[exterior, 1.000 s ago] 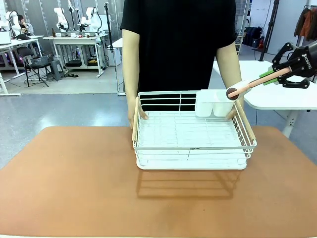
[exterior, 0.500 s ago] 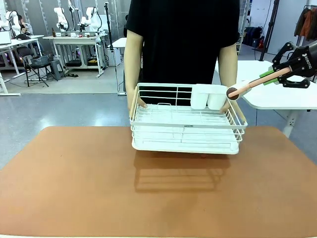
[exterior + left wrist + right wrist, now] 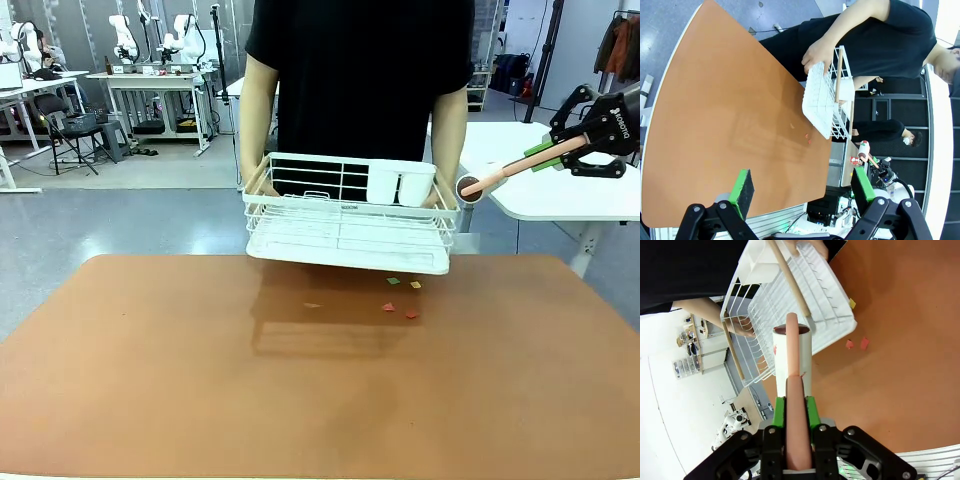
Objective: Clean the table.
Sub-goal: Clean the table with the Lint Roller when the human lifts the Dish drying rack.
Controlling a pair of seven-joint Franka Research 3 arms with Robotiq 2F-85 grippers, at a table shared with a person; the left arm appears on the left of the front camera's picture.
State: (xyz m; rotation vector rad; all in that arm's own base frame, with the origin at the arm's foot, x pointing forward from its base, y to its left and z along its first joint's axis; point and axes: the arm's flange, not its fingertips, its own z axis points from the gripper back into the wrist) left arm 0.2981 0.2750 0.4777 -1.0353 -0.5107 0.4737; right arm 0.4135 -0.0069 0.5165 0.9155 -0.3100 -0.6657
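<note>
The terracotta table [image 3: 150,380] spreads across the front view. Several small coloured scraps [image 3: 400,300] lie on it near the far middle, red, green and yellow. Above them a person's hands [image 3: 262,185] hold a white wire rack [image 3: 345,225] clear of the top. My right gripper [image 3: 560,152] hangs high at the right, shut on a pink-handled tool [image 3: 500,172] whose white cylindrical head points at the rack. In the right wrist view that tool [image 3: 792,350] runs from the gripper [image 3: 795,407] toward the rack [image 3: 805,295] and scraps [image 3: 857,343]. My left gripper [image 3: 802,186] is open above the table [image 3: 715,110].
A white cutlery cup [image 3: 400,185] sits in the rack's far right corner. A white-topped table [image 3: 560,195] stands behind my right gripper. The person stands at the far edge. The near half of the terracotta top is bare.
The person has lifted the rack off the table and carried it up and slightly left, uncovering the scraps beneath. My right gripper and the tool have not moved.
</note>
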